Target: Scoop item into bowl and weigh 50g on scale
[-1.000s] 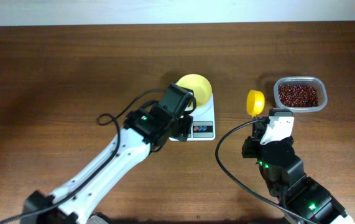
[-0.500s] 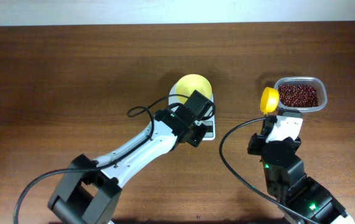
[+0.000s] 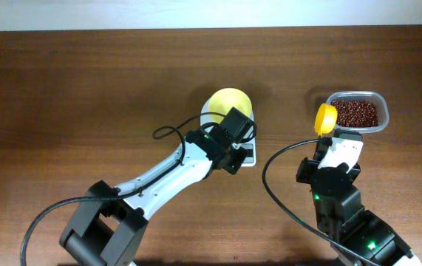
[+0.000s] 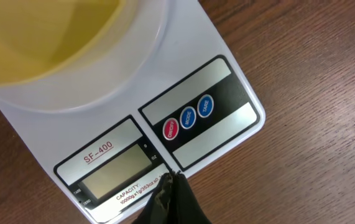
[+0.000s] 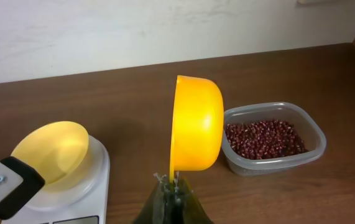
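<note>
The yellow bowl [image 3: 230, 106] sits empty on the white scale [image 3: 243, 154]; both also show in the left wrist view, bowl [image 4: 46, 37] and scale [image 4: 183, 68], and in the right wrist view, bowl [image 5: 51, 149]. My left gripper [image 4: 172, 180] is shut, its tip hovering above the scale's front edge beside the grey display [image 4: 114, 172]. My right gripper [image 5: 172, 184] is shut on the handle of a yellow scoop [image 5: 196, 124], held upright on its side just left of the clear tub [image 5: 273, 140] of red-brown beans [image 3: 355, 112].
The tub [image 3: 358, 111] stands at the right rear of the brown wooden table. A pale wall runs along the table's far edge. The red and blue buttons [image 4: 188, 117] are on the scale's front right.
My left gripper moved down over the scale's front panel, then held still. My right gripper carried the scoop right toward the tub and tilted it slightly.
</note>
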`<state>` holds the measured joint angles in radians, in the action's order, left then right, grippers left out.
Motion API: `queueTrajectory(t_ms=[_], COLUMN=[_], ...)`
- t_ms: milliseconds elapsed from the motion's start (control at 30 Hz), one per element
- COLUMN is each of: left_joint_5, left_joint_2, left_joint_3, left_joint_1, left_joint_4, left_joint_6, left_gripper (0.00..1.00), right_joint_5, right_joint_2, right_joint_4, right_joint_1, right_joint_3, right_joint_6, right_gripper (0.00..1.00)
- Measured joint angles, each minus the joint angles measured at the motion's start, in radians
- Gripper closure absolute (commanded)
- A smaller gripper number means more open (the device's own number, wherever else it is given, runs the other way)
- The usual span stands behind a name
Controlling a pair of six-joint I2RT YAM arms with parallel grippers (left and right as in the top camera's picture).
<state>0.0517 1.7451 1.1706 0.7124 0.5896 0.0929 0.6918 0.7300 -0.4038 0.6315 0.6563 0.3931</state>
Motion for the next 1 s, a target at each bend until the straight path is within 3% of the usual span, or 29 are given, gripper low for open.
queueTrajectory(t_ms=[533, 767, 1000], left_joint_5=[0.031, 0.034, 0.034], left_joint_2=[0.0, 0.0, 0.005], left_joint_3=[-0.045, -0.069, -0.071], left_joint_1=[0.0, 0.0, 0.0], left_joint_4=[-0.118, -0.147, -0.18], left_joint_6=[0.0, -0.063, -0.078], left_gripper=[1.0, 1.0, 1.0], right_joint_5=[0.0, 0.0, 0.0], right_joint_2=[0.0, 0.0, 0.0], right_joint_4=[-0.034, -0.034, -0.085], right_joint_1=[0.0, 0.0, 0.0], right_joint_3=[0.0, 0.0, 0.001], right_joint_6=[0.024, 0.174, 0.209], right_gripper=[0.96, 0.96, 0.96])
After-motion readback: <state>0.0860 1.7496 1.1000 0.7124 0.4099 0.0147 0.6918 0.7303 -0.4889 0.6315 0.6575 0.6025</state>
